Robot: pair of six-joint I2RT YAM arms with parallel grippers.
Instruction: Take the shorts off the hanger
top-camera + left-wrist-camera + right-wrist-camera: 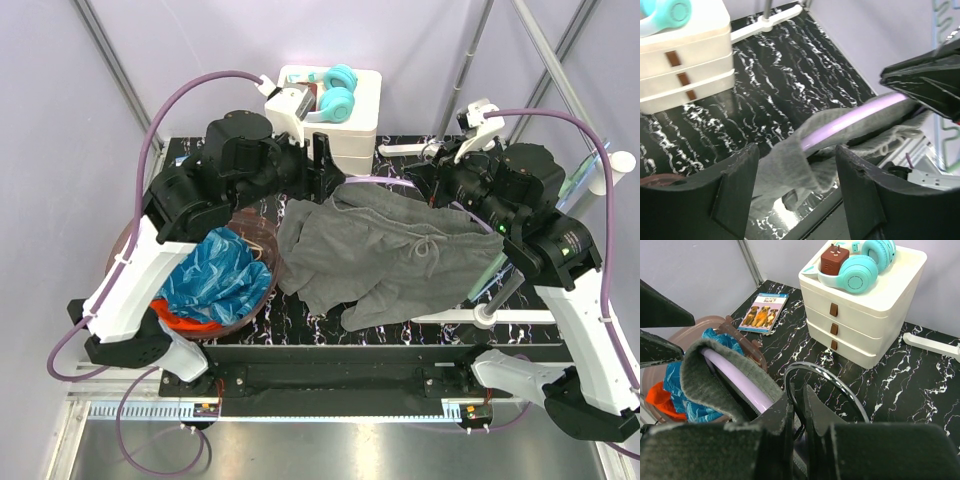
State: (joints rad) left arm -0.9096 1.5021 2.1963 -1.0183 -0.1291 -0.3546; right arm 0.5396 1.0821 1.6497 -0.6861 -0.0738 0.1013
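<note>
Just in front of the white drawer unit (352, 118), the grey shorts (390, 255) drape the lilac hanger (855, 120). The right gripper (797, 396) pinches its neck narrowly, apparently anchoring it, while the left gripper (795, 156) gapes wide at the covered bar, likely to drag fabric off.

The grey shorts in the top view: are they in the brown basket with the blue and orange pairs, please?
No, the grey shorts hang above the table beside the basket, draped over the lilac hanger.
</note>
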